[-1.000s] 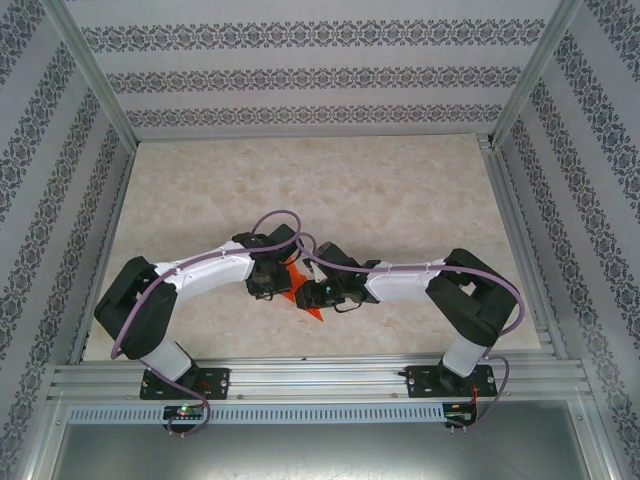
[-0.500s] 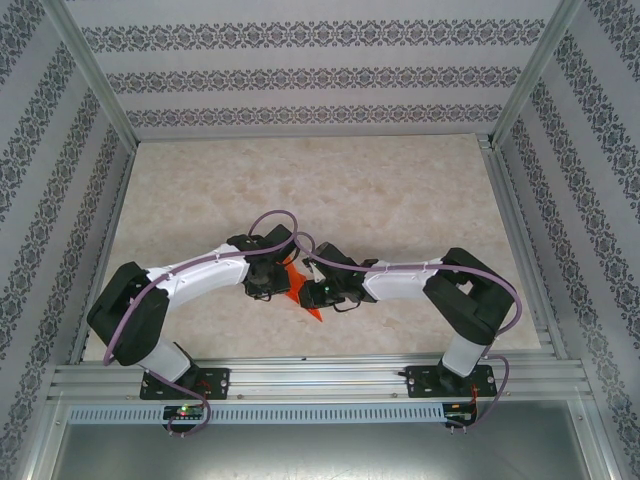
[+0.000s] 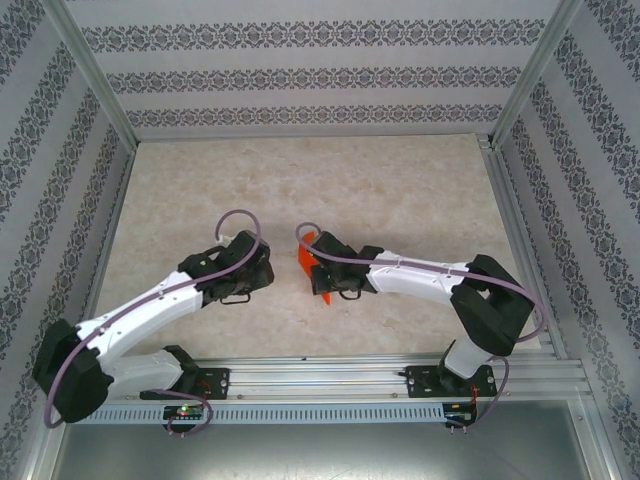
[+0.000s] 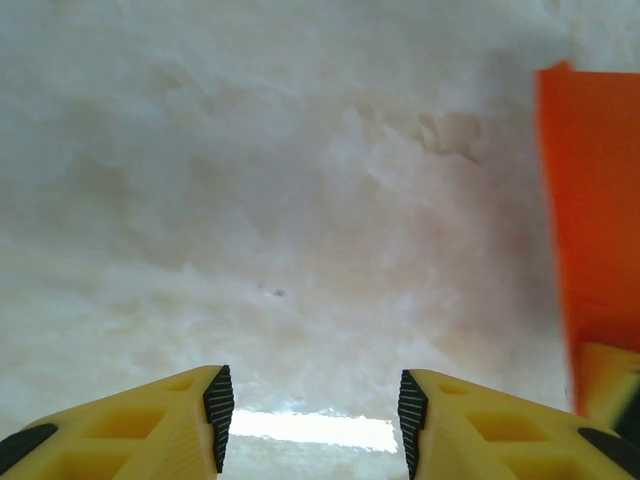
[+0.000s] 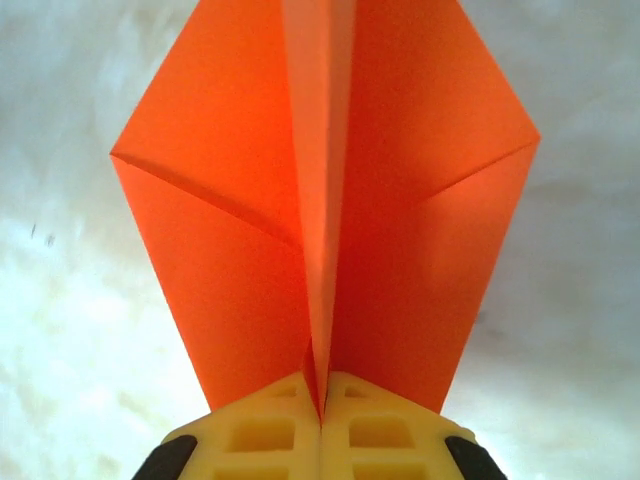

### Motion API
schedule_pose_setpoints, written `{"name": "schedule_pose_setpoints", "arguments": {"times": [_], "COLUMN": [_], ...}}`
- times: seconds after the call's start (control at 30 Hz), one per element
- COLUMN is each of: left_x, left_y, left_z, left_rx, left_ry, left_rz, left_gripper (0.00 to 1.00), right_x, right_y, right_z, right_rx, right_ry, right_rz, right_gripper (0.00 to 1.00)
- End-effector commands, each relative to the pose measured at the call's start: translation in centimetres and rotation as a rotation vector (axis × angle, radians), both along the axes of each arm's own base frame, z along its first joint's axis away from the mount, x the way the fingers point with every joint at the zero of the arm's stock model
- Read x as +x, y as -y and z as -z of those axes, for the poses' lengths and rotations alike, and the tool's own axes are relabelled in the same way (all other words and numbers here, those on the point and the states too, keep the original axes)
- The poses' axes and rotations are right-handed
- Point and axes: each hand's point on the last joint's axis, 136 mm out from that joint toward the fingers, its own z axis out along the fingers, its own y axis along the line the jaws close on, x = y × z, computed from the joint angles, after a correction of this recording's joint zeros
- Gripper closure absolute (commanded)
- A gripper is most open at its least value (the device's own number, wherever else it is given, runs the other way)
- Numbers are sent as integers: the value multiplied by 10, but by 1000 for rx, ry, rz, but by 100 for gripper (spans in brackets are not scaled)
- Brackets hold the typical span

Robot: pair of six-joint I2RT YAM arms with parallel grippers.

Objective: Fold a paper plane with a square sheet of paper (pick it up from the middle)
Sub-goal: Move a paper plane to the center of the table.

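1. Table (image 3: 400, 180): patterned wall panels (image 3: 300, 70) close off the left, right and far edges. An aluminium rail (image 3: 330, 375) runs along the near edge.
2. Room to move: open marble surface runs from the grippers to the far edge and out to both far corners. Much less room toward the near edge.
3. Paper plane (image 5: 400, 250): orange-red, about midway between the left and right edges and nearer the near edge than the far one. Its centre crease stands up, with a flap spreading to each side and diagonal folds showing. Can't tell if it touches the surface.
4. Right gripper (image 5: 320, 405): jaws pressed together on the plane's centre crease, at its narrow end.
5. Left gripper (image 4: 310, 405): jaws partly spread, with table surface showing between them. It sits left of the plane and apart from it, with a strip of bare surface between.
6. Count: 1 paper plane, 2 grippers, 2 yellow fingers (image 4: 480, 420) on each.
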Motion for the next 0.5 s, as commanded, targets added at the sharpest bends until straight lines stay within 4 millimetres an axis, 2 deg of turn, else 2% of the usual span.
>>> {"name": "schedule_pose_setpoints", "arguments": {"times": [0.0,0.1,0.3,0.47], "left_x": [2,-1,-4,-5], "left_y": [-29,-37,-43,-48], "left_z": [0,0,2,-1], "left_rx": [49,39,46,63], "left_ry": [51,59,53,65], "left_rz": [-101,-127,-125,-119], "left_gripper": [49,49,47,46], "right_x": [19,33,58,63], "right_y": [44,43,27,20], "right_z": [-1,1,18,32], "right_rx": [-173,-186,-201,-200], "right_ry": [19,-3,-47,-73], "right_rz": [148,177,186,197], "right_gripper": [98,97,96,94]}}
